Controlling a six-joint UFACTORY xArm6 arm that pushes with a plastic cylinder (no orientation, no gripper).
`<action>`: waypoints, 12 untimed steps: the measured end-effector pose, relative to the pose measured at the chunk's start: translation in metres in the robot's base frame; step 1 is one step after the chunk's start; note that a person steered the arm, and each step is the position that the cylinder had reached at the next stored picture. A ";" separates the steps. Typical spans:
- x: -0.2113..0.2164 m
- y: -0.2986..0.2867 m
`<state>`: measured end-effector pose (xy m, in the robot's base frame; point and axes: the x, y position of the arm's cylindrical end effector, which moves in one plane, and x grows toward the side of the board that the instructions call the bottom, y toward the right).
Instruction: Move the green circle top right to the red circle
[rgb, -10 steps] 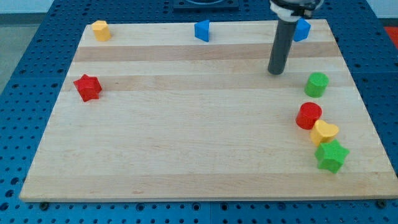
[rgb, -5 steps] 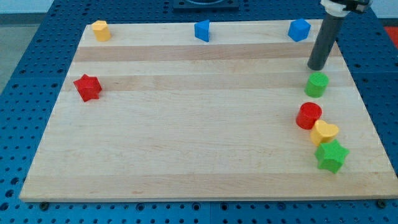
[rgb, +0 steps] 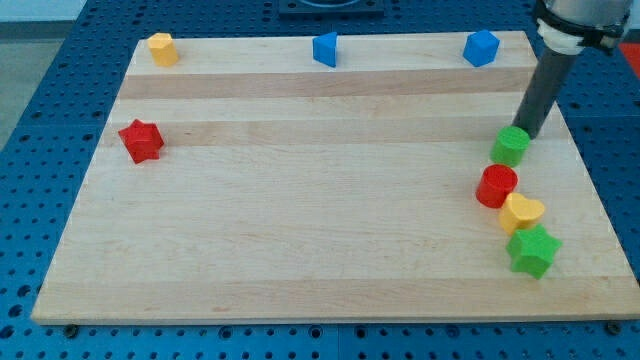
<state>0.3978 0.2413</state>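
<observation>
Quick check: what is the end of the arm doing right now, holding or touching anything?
No gripper, only a rod. My tip holds nothing; it sits at the upper right edge of the green circle, seemingly touching it, above the red circle.

Board: pale wooden board (rgb: 300, 220), planks running across the view, resting on a blue perforated table (rgb: 50, 100)
Yellow block: yellow block (rgb: 161, 47), shape unclear, in the board's 10 o'clock corner
Blue block, first: blue block (rgb: 325, 48), angular, at the board's 12 o'clock edge
Blue block, second: blue block (rgb: 481, 47), faceted, toward 1 o'clock, near the top corner
Red star: red star (rgb: 141, 140), at 9 o'clock, alone, well apart from the others
Yellow heart: yellow heart (rgb: 522, 212), toward 4 o'clock on the board
Green star: green star (rgb: 533, 250), at 5 o'clock from the yellow heart, touching it
</observation>
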 end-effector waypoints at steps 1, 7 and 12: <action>0.002 0.001; 0.025 -0.010; 0.022 -0.015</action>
